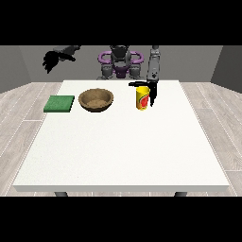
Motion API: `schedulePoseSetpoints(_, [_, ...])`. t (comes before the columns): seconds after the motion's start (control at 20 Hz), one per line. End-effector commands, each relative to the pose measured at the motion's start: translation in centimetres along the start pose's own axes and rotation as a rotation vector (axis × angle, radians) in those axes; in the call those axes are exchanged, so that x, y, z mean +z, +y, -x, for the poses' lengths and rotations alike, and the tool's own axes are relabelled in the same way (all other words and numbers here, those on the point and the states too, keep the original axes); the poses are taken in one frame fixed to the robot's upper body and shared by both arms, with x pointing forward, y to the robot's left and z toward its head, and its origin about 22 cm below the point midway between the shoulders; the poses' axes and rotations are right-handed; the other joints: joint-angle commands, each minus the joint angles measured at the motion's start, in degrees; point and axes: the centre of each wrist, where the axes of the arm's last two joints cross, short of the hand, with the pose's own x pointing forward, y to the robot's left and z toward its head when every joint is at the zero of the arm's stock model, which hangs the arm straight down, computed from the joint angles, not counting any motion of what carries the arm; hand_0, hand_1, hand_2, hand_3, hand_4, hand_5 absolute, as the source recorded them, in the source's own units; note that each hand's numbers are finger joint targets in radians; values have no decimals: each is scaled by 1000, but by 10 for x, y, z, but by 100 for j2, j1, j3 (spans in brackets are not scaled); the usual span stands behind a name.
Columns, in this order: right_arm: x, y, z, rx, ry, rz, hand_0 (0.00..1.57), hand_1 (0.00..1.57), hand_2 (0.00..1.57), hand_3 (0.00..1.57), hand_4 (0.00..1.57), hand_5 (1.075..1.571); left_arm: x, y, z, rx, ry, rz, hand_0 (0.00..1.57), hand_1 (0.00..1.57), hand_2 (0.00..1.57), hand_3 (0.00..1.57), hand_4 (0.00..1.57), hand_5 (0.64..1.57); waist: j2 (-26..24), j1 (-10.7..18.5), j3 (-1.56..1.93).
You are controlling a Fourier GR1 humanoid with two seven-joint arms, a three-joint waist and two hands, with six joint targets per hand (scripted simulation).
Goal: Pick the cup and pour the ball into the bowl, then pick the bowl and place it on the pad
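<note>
White surface (123, 151) is filling the frame's middle, w/ grey walls and pale plank floor around it. Yellow cup (142, 99) w/ red label is standing upright right of centre, upper part of the surface. The hand at the view's right (150, 90) is reaching down to the cup, fingers touching its rim and right side; can't tell if they're grasping it. Brown bowl (96, 99) is sitting left of the cup, apart from it. Green pad (59, 103) is lying further left, near the surface's edge. The hand at the view's left (56, 57) is hanging in the air at upper left, fingers drooping, released.
</note>
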Motion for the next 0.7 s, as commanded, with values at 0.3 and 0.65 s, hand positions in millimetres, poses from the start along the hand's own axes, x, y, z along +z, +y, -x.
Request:
schedulePoseSetpoints(0.3, [-10,-46,-28,2,-6,-6,0,0,0,191,0,1571,10,12,25,-320,-8,-119,1299,1299,1571,1571,1133,1552,39,-339,1])
schedulePoseSetpoints(0.65, [-3,-32,10,-38,193,-7,0,0,0,234,162,1569,-9,-45,4,-636,-38,-14,1283,1283,1571,1571,1189,1542,-1330,-277,29])
